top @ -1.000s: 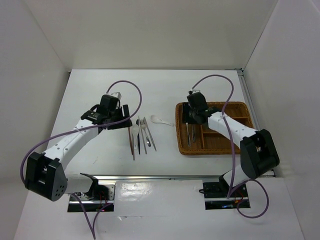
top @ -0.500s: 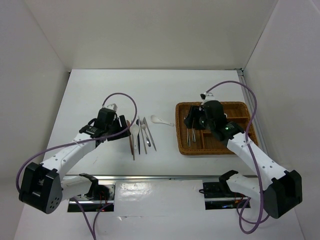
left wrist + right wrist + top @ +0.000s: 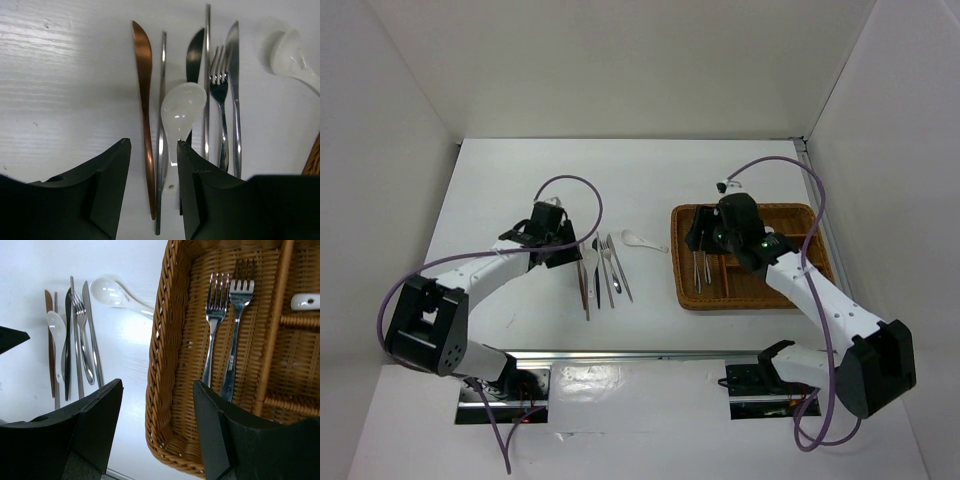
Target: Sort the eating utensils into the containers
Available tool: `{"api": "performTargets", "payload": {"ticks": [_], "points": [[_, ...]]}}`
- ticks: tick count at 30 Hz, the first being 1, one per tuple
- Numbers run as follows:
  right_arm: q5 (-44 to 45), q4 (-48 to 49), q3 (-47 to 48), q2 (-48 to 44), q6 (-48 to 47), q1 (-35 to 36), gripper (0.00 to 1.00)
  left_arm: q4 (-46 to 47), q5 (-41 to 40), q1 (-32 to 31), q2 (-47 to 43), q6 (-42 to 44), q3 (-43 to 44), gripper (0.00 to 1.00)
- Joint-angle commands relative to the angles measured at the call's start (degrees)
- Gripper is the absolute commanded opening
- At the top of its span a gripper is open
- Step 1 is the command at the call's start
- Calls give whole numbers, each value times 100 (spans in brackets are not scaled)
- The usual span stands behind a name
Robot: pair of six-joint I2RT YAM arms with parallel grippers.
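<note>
Several utensils (image 3: 600, 270) lie in a row on the white table: a copper knife (image 3: 143, 100), a slim silver stick (image 3: 161, 125), a white ceramic spoon (image 3: 182, 107), a fork (image 3: 220, 100) and a silver knife (image 3: 234, 90). My left gripper (image 3: 153, 150) is open and empty, its jaws astride the copper knife and stick; it also shows in the top view (image 3: 572, 255). Another white spoon (image 3: 642, 240) lies apart. The wicker tray (image 3: 750, 305) holds two forks (image 3: 215, 325) in its long section and a white spoon (image 3: 305, 301) in another. My right gripper (image 3: 157, 390) is open and empty over the tray's left wall.
White walls enclose the table at the back and on both sides. A metal rail (image 3: 650, 355) runs along the near edge by the arm bases. Purple cables (image 3: 570, 185) loop above both arms. The loose white spoon lies between the utensil row and the tray.
My left gripper has moved closer to the utensil row. My right arm has swung its elbow out to the right, the gripper staying over the tray's left end. No utensil has moved.
</note>
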Motion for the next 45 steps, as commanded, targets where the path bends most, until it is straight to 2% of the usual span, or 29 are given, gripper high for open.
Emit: {"api": "performTargets", "payload": {"ticks": [1, 3, 11, 18, 26, 32, 40, 45], "points": [[168, 231, 503, 298, -25, -7, 66, -288, -433, 81, 286, -178, 427, 55], [221, 283, 609, 492, -78, -7, 66, -446, -617, 81, 488, -178, 551, 52], [344, 284, 855, 721, -253, -183, 66, -552, -477, 81, 849, -125, 621, 51], [433, -147, 1110, 896, 160, -762, 69, -499, -477, -139, 1078, -125, 630, 51], [221, -147, 1110, 897, 46, -1158, 69, -1052, -1047, -385, 1631, -300, 1253, 49], [221, -147, 1110, 835, -69, -1211, 69, -1676, -1356, -438, 2115, -564, 1613, 43], [221, -147, 1110, 835, -69, -1211, 69, -1800, -1356, -438, 2405, -564, 1676, 39], [-86, -147, 1311, 888, -130, -1211, 69, -1669, -1024, -490, 2528, -564, 1554, 27]]}}
